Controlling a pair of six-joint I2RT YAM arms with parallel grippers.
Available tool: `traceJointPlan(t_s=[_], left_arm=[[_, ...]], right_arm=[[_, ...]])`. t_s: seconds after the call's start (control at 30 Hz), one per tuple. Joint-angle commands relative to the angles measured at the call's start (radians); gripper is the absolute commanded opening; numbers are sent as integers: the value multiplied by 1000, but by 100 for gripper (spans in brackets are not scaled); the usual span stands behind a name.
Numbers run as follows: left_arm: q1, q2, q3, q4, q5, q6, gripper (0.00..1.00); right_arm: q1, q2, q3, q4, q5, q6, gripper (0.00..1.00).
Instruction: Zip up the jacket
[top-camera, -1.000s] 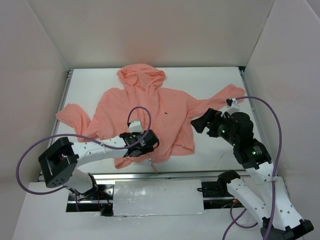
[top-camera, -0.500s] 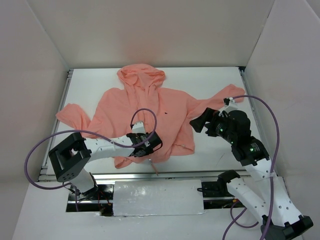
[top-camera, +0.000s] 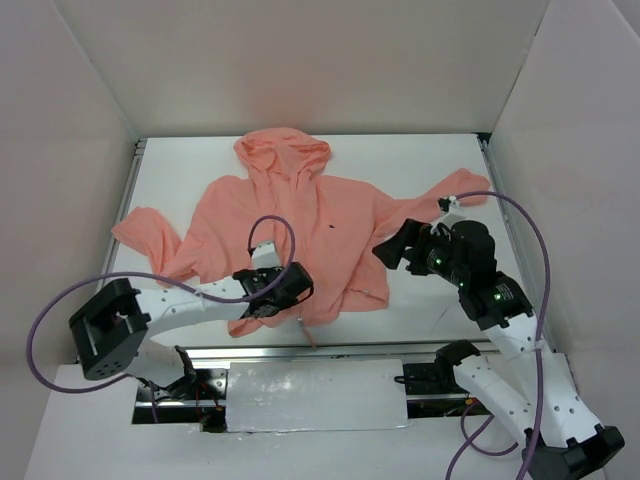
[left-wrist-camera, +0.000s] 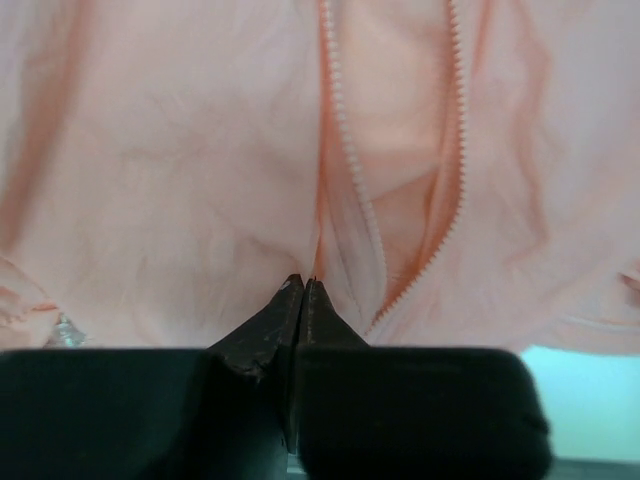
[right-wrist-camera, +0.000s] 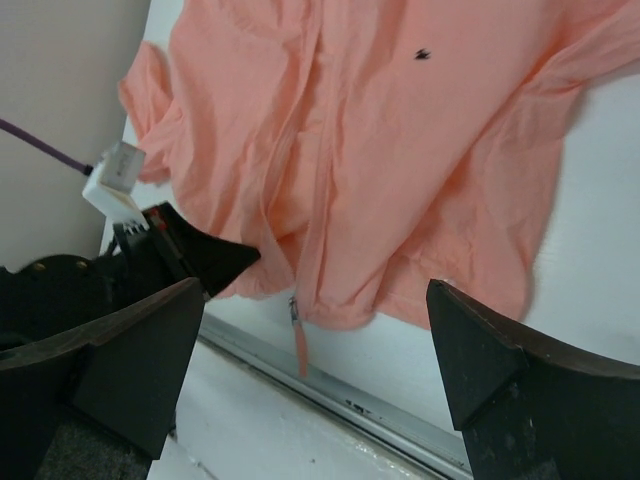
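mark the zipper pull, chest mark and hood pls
zipper pull (right-wrist-camera: 299, 345): right wrist view, middle of the hanging tab.
chest mark (right-wrist-camera: 424, 54): right wrist view, its centre.
hood (top-camera: 283, 152): top view, its middle.

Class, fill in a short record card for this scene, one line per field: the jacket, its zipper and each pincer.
jacket: salmon-pink, spread on the white table, hood at the far side
zipper: tooth rows apart near the hem, not zipped
pull tab: lies past the hem, toward the table's near edge
left pincer: shut, tips at the fabric beside one tooth row
right pincer: open, above the jacket, holding nothing
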Motion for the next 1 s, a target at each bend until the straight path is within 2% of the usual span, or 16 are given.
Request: traceJointPlan(t_s=[0.0, 0.1, 0.23, 0.3, 0.5, 0.7, 0.97], left_arm=[[4, -128, -42, 19, -48, 19, 7], [4, -220, -81, 11, -59, 24, 5], [4, -337, -140, 109, -31, 114, 0], [6, -432, -200, 168, -5, 173, 0], [9, -595, -321, 300, 58, 245, 0], [10, -688, -419, 418, 139, 299, 0], [10, -721, -444, 444, 193, 345, 0]], right_arm=[[27, 47, -30, 121, -161, -18, 100], [82, 99, -58, 213, -245, -4, 100], [195, 206, -102, 399, -360, 38, 99], [267, 338, -89, 503, -397, 45, 96], [380, 573, -35, 663, -391, 91, 89], [461, 800, 61, 714, -431, 117, 68], [481, 908, 137, 694, -420, 113, 59]])
